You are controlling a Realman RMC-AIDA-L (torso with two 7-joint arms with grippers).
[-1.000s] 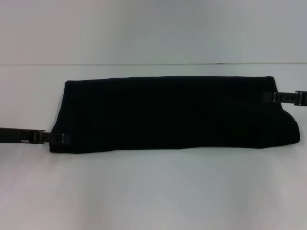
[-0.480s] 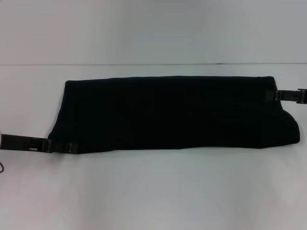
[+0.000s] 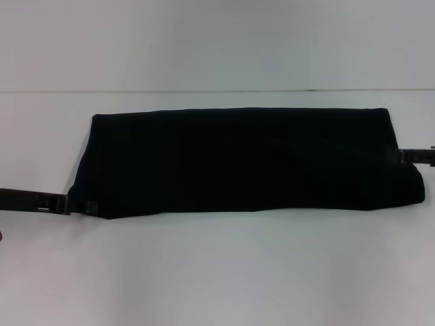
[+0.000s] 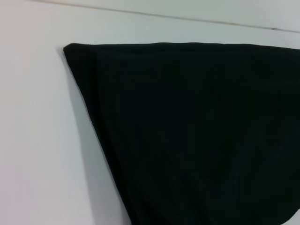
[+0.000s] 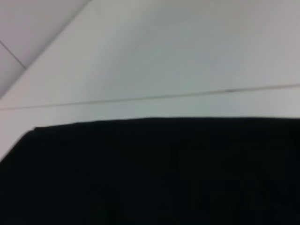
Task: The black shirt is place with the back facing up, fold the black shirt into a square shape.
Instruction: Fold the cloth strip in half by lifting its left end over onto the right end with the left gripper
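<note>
Our left gripper [image 3: 78, 205] reached in low from the left edge of the head view, its tip at the near left corner of the black shirt [image 3: 238, 159]. Black fingers against black cloth left us unable to tell whether they were spread or pinching the fabric. Our right gripper [image 3: 402, 156] came in from the right edge, meeting the shirt's right end about halfway down; most of that arm was cut off by the frame, and we could not make out its fingers' state either.

We saw the shirt lying on the white table [image 3: 217, 272] as a long, flat band running left to right, its far edge straight, its left end slanting outward toward the near corner, its right end rounded. No sleeve or neckline could be picked out in the dark cloth.

From the left wrist we saw only the shirt [image 4: 197, 131] and its slanted edge on the table. From the right wrist, the shirt [image 5: 150, 173] filled the lower part, blurred, with none of the gripper showing.
</note>
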